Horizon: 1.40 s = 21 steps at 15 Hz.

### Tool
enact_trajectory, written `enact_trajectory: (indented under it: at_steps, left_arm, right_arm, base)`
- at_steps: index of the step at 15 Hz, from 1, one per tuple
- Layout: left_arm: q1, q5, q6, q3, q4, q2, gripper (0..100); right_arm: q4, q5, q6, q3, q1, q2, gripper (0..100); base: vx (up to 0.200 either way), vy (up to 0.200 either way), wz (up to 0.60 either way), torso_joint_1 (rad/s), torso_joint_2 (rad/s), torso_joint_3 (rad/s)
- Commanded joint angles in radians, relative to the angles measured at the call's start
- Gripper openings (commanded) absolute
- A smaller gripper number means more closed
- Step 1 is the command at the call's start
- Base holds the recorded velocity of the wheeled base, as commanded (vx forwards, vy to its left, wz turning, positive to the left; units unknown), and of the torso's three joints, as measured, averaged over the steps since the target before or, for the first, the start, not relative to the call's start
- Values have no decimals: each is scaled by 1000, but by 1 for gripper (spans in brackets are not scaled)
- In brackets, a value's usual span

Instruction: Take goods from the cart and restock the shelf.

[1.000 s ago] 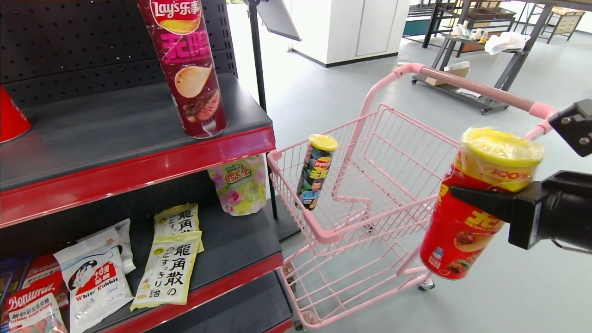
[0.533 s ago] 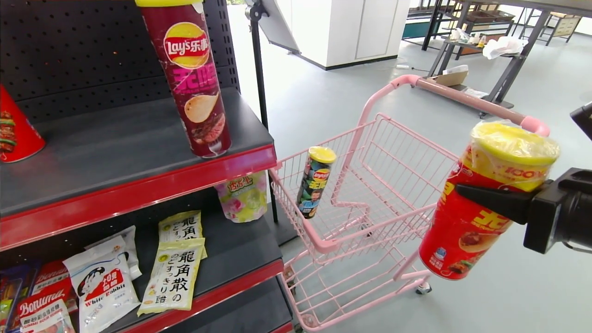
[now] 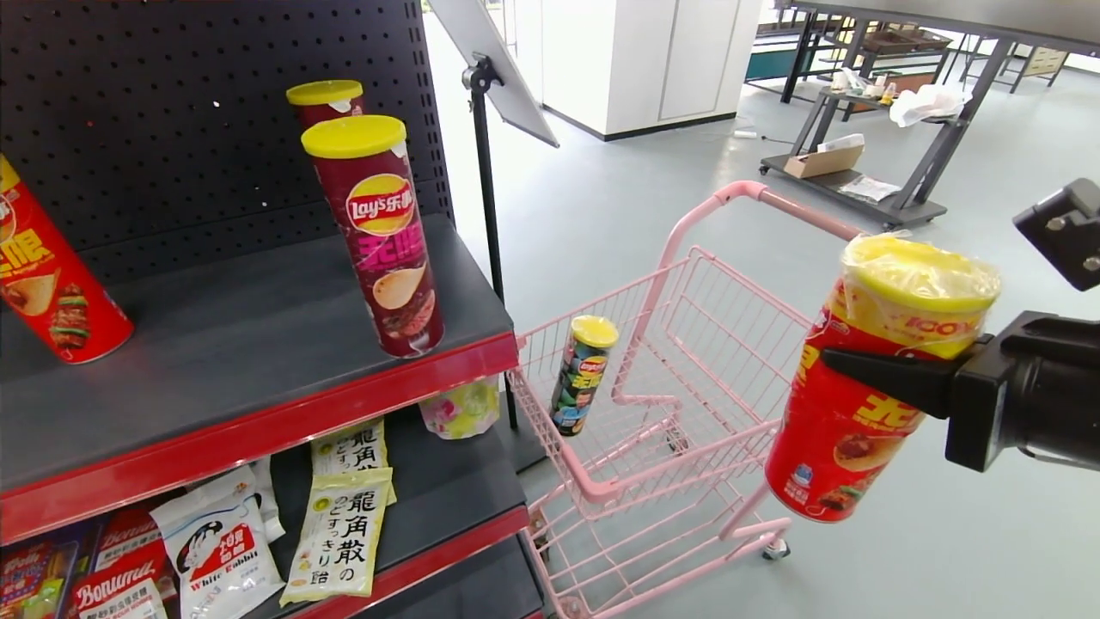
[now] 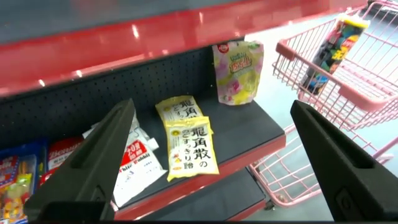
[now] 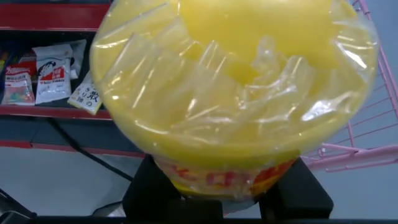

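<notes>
My right gripper (image 3: 864,371) pinches the red can (image 3: 846,456) just below its lid. The can's long axis is near upright, foot tipped slightly toward 7 o'clock, and it hangs in the air by the cart (image 3: 601,490). The shelf (image 3: 215,335) lies at 9 o'clock, well apart, with bare board between the maroon can (image 3: 382,249) and another red one (image 3: 51,275). My left gripper (image 4: 211,112) hangs spread and empty before the lower shelf (image 4: 249,130), nearer the rack. A small can (image 3: 580,378) leans in the cart.
</notes>
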Motion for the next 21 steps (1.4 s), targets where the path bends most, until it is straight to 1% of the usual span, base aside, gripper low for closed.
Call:
enact_trajectory:
  at_steps: [1, 3, 7, 10, 17, 19, 21]
  left_arm:
    - [0, 0, 0, 0, 1, 0, 100]
    - [0, 0, 0, 0, 1, 0, 100]
    - [0, 0, 0, 0, 1, 0, 100]
    - [0, 0, 0, 0, -1, 0, 100]
    - [0, 0, 0, 2, -1, 0, 100]
    - [0, 0, 0, 2, -1, 0, 100]
    - [0, 0, -2, 0, -1, 0, 100]
  right_arm:
    - [-1, 0, -6, 0, 1, 15, 0]
    - [-1, 0, -6, -1, 1, 22, 0]
    - [-1, 0, -12, 3, -1, 33, 0]
    - [-1, 3, -12, 10, 1, 35, 0]
    - [0, 15, -13, 17, 1, 35, 0]
    - [0, 15, -13, 19, 1, 38, 0]
    - [0, 14, -13, 19, 2, 39, 0]
  base:
    - [0, 0, 0, 237, -593, -383]
    - [0, 0, 0, 224, -583, -359]
    - [0, 0, 0, 161, -398, -237]
    - [0, 0, 0, 4, -28, -19]
    - [-200, 0, 0, 5, -1, -2]
    - [0, 0, 0, 0, 0, 0]
    - [0, 0, 600, -12, -5, 2]
